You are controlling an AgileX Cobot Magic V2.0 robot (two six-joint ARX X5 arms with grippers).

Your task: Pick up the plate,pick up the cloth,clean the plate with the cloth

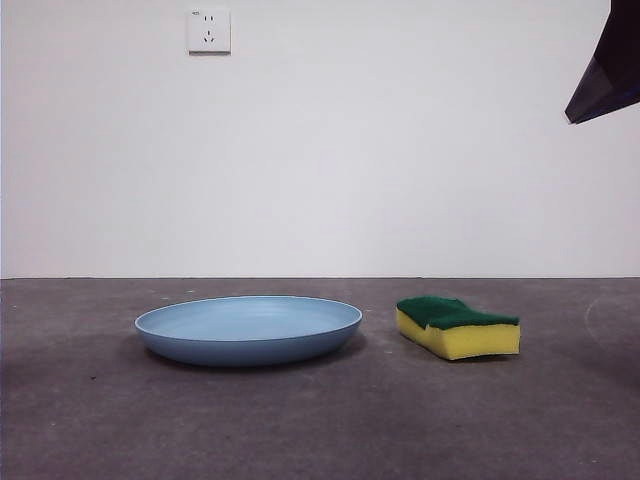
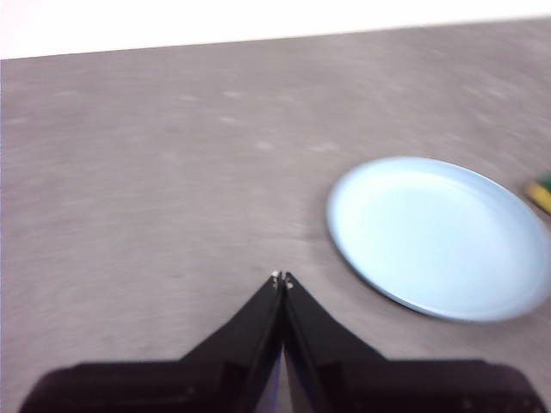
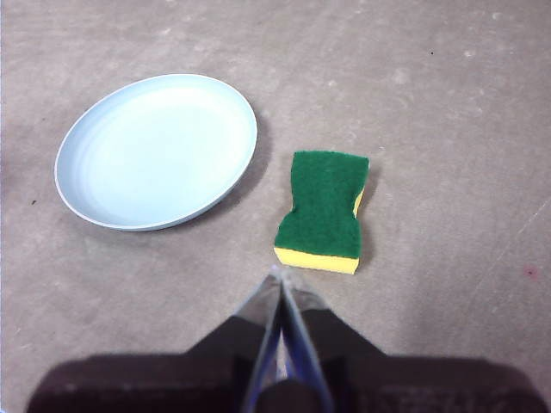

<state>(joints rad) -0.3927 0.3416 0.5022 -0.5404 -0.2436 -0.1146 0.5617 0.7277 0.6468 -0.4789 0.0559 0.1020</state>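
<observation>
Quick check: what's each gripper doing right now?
Left gripper: closed, empty, above the table beside the plate.
Right gripper: closed, empty, near the sponge.

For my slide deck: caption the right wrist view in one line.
Right gripper, jaws shut, hangs above the table near a green-topped yellow sponge lying beside an empty light-blue plate.

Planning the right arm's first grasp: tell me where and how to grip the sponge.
Grip the sponge across its narrow waist, coming straight down from above. It lies flat, green side up, apart from the plate, and its wavy long sides pinch in at the middle, so the jaws would likely seat there. The right tool is shut and must open first.
</observation>
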